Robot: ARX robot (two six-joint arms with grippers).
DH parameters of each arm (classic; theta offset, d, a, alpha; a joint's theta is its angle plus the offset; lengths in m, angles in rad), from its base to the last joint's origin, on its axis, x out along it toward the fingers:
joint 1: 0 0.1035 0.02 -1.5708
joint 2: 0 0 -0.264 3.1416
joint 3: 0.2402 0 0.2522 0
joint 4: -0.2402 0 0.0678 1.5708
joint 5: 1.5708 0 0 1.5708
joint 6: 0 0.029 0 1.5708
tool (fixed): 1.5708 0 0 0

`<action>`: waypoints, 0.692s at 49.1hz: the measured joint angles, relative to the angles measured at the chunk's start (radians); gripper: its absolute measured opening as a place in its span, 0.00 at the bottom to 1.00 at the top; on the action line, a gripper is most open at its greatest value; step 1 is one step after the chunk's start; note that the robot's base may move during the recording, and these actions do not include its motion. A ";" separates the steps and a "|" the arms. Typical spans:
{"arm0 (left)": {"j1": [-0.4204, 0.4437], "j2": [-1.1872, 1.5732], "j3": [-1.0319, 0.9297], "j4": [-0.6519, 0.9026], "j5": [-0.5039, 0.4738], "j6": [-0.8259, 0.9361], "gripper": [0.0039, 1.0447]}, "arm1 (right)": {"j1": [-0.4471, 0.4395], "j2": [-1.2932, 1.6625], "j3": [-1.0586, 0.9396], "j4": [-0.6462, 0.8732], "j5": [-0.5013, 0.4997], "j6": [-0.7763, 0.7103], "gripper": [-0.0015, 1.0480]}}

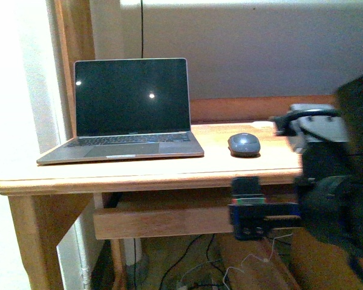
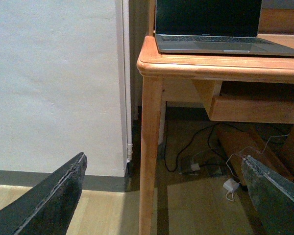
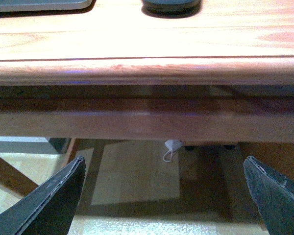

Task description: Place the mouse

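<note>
My right arm fills the front view from 2 to 5 o'clock, dark and blurred, its wrist reaching toward 9 o'clock. My right gripper hangs wide open, 2 fingers splayed and holding nothing. My left gripper is equally spread and empty, absent from the front view.

Mouse: the mouse, dark grey, lies on the wooden surface, above and slightly behind the fingers, well apart from them.
Laptop: the laptop stands open with a dark screen, far off to the fingers' left side.
Right gripper: the right gripper sits below the surface's front edge; its fingers point forward, empty.
</note>
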 joint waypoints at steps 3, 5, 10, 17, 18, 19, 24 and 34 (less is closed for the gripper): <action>0.000 0.000 0.000 0.000 0.000 0.000 0.93 | -0.009 -0.154 -0.127 -0.021 0.009 0.014 0.93; 0.000 0.000 0.000 0.000 0.000 0.000 0.93 | -0.014 -0.220 -0.183 -0.026 0.021 0.023 0.93; 0.000 0.000 0.000 0.000 0.000 0.000 0.93 | -0.026 -0.486 -0.374 -0.103 0.072 0.055 0.93; 0.000 0.000 0.000 0.000 0.000 0.000 0.93 | -0.009 -0.838 -0.558 -0.287 0.154 0.102 0.93; 0.000 0.000 0.000 0.000 0.000 0.000 0.93 | 0.000 -0.899 -0.582 -0.325 0.185 0.108 0.93; 0.000 0.000 0.000 0.000 0.000 0.000 0.93 | 0.006 -0.939 -0.596 -0.349 0.204 0.113 0.93; 0.000 0.000 0.000 0.000 0.000 0.000 0.93 | 0.040 -1.112 -0.647 -0.484 0.282 0.145 0.93; 0.000 0.000 0.000 0.000 0.000 0.000 0.93 | 0.077 -1.310 -0.717 -0.613 0.355 0.186 0.93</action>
